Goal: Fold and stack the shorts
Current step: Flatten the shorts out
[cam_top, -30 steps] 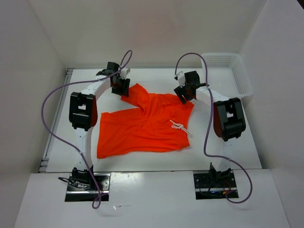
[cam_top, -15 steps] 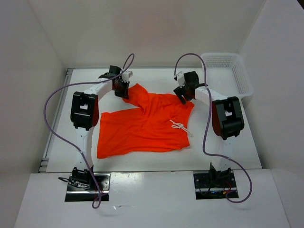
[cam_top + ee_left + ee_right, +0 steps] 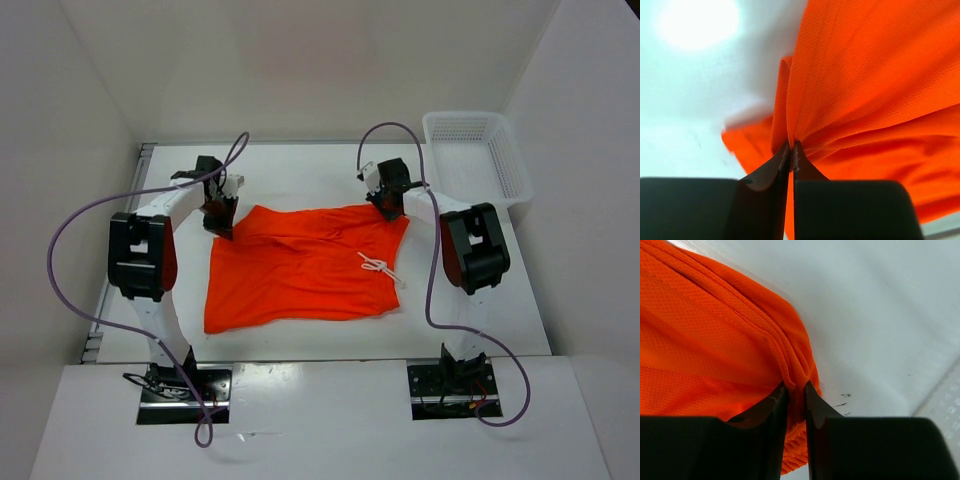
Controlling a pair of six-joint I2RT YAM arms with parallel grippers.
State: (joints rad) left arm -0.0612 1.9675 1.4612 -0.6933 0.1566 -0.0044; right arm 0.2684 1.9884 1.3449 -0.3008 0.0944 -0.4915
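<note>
The shorts [image 3: 305,265] lie spread across the middle of the bench [image 3: 300,170], bright orange, with the white drawstring [image 3: 378,266] curled on their right half. From the top camera I see both arms reaching to the cloth's far edge. The left gripper [image 3: 222,218] is at its far-left corner and the right gripper [image 3: 392,203] at its far-right corner. That view hides the fingertips, so I cannot read either grip from it.

The 2 wrist cameras settle it. On the left wrist, the black fingers [image 3: 770,175] are pressed together on a thin pinch of orange mesh that fans out from their tips. On the right wrist, the fingers [image 3: 765,412] are clamped on a thicker bunched ridge of fabric, and cloth fills the narrow gap between them.

The top camera also shows a white mesh basket [image 3: 500,150] at the bench's far-right corner, apart from the shorts.
</note>
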